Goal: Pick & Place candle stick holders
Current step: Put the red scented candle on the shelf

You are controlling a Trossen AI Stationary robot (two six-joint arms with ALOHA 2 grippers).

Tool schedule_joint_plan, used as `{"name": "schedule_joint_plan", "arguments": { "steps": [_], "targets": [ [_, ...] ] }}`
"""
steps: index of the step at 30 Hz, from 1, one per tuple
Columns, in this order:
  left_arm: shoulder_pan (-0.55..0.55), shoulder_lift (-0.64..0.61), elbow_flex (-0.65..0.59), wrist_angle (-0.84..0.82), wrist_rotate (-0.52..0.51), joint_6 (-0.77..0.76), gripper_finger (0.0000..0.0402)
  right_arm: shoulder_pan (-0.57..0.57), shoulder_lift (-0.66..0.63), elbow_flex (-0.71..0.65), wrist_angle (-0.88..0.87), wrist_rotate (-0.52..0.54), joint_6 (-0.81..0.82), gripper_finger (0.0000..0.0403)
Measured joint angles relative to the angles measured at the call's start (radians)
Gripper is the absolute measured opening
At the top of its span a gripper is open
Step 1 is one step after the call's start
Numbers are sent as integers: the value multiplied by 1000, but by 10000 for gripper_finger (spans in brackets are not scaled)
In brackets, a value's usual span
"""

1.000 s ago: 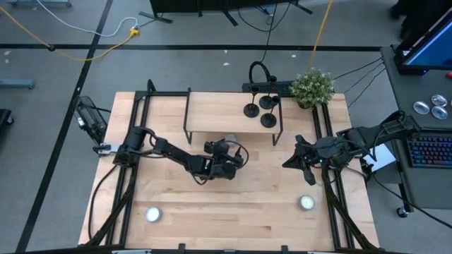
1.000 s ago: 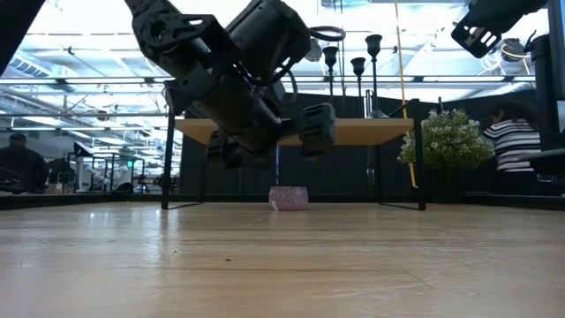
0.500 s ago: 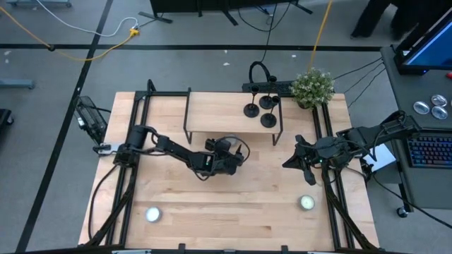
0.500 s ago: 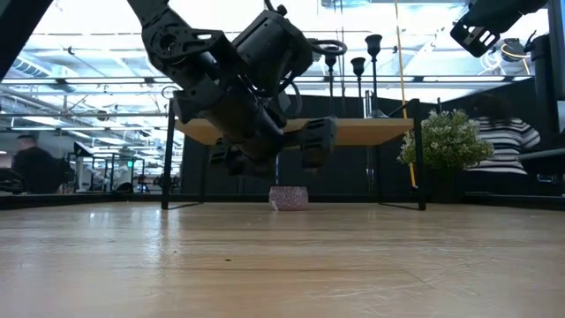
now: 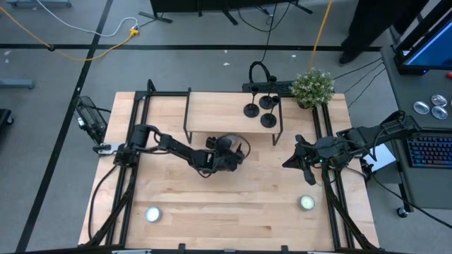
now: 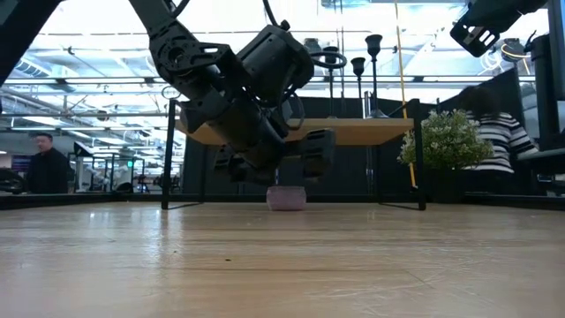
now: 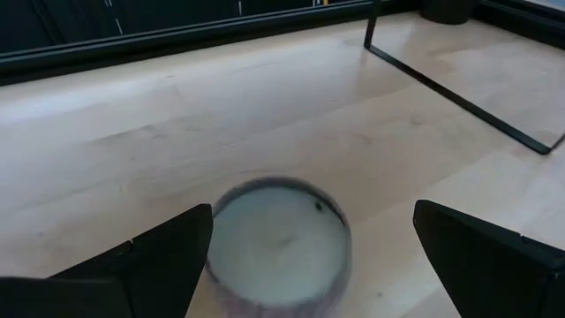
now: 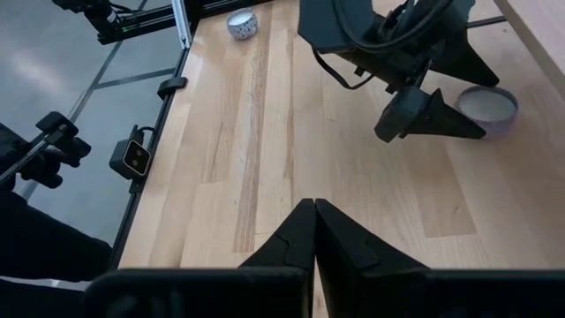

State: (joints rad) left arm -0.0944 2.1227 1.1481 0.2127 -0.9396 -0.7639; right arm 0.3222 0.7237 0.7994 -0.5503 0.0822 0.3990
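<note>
— What are we seeing of your build?

— I am showing two matte black jointed arms; black cable is looping over my left gripper (image 5: 227,161).

— And the fingers?

— My fingers (image 7: 481,256) are appearing as dark, flat, tapering wedges, like those on my right gripper (image 5: 302,162).

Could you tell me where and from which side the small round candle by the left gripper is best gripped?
Probably by its low round side wall, across its width, coming in low and level. The candle is squat and upright, and the open left gripper has a finger to either side. The right gripper waits at the right edge of the table.
</note>
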Motion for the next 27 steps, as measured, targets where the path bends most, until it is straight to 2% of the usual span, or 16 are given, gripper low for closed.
{"name": "schedule_joint_plan", "arguments": {
  "steps": [14,23,27],
  "targets": [
    [7,-2,0,-34,86,142,397,0,0,0,0,1,8,0],
    [7,-1,0,-38,100,122,397,0,0,0,0,4,23,0],
    [7,-2,0,-35,89,54,397,0,0,0,0,2,34,0]
  ]
}}
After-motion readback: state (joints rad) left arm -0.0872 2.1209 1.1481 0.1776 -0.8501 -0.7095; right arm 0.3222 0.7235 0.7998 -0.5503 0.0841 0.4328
